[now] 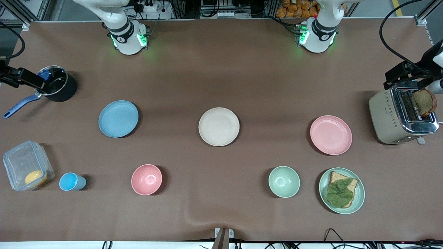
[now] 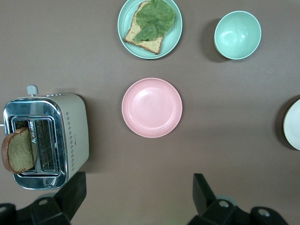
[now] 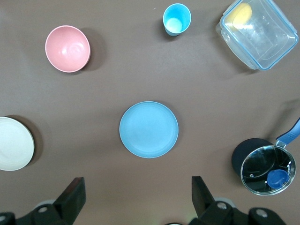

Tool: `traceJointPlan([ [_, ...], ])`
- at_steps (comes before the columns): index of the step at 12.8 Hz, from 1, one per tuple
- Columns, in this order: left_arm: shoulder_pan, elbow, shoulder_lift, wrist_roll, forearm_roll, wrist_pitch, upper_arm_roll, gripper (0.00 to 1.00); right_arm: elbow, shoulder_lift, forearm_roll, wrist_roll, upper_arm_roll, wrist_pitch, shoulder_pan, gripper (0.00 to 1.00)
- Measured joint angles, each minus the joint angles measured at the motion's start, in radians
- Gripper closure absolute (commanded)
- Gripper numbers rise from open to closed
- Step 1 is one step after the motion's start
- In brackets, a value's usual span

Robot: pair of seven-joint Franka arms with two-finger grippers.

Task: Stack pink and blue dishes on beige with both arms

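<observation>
The light blue plate (image 1: 118, 118) (image 3: 148, 129) lies toward the right arm's end of the table. The beige plate (image 1: 218, 126) (image 3: 14, 143) (image 2: 293, 124) sits in the middle, and the pale pink plate (image 1: 331, 135) (image 2: 152, 107) toward the left arm's end. All three lie flat, apart and bare. My right gripper (image 3: 136, 197) (image 1: 22, 79) hangs high and open, near the blue plate on its base side. High up by the pink plate, my left gripper (image 2: 136, 197) (image 1: 408, 81) is open too. Neither holds anything.
A toaster (image 1: 398, 117) holding a bread slice (image 1: 424, 102) stands beside the pink plate. A lidded pot (image 1: 57, 84), clear box (image 1: 26, 166), blue cup (image 1: 71, 181), pink bowl (image 1: 146, 179), green bowl (image 1: 284, 181) and a green plate (image 1: 360, 193) with bread also stand about.
</observation>
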Motion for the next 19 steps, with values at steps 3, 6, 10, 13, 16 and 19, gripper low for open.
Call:
traceJointPlan([
  [3,0.003,0.0,0.0,0.0,0.0,0.0,0.0,0.0,0.0,0.0,0.0,0.0,0.0,-0.001,0.0,0.0],
  [6,0.004,0.006,0.0,0.0,0.0,0.0,0.002,0.0,0.0,0.0,0.0,0.0,0.0,-0.001,0.0,0.0],
  [10,0.021,-0.004,0.0,0.027,0.0,-0.019,0.01,0.0,0.0,0.0,0.0,0.0,0.0,-0.003,0.0,0.0],
  [13,0.023,-0.055,0.007,0.028,0.0,0.017,0.01,0.0,0.0,0.0,0.0,0.0,0.0,-0.003,0.0,0.0],
  [16,0.036,-0.127,0.016,0.029,0.0,0.099,0.011,0.0,0.0,0.0,0.0,0.0,0.0,-0.004,0.0,0.0],
  [19,0.049,-0.223,0.021,0.029,0.0,0.208,0.011,0.0,0.0,0.0,0.0,0.0,0.0,-0.004,0.0,0.0],
])
